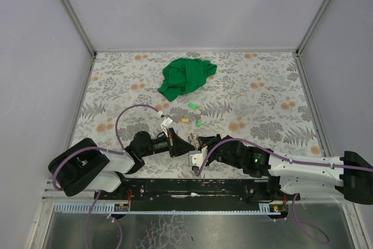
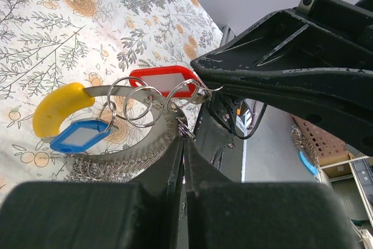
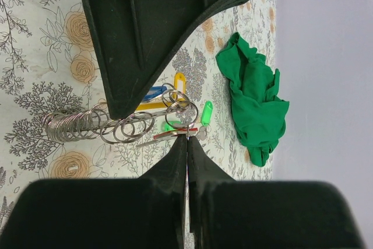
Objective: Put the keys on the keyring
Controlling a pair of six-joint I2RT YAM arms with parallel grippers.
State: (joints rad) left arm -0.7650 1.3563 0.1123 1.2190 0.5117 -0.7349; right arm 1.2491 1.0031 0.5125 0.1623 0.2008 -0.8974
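Keyring [image 2: 125,90], blue key [image 2: 81,135] already threaded, hangs between the grippers near the table's [image 1: 262,86] front middle, left gripper [image 2: 182,141] pressed together on a small ring [image 2: 183,124], right gripper [image 3: 187,139] pinching the red key [image 2: 166,81]; risk: opposing pulls slip thin wire from either grip.

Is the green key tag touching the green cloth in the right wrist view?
No, the green key tag lies apart from the green cloth, with a clear gap between them.
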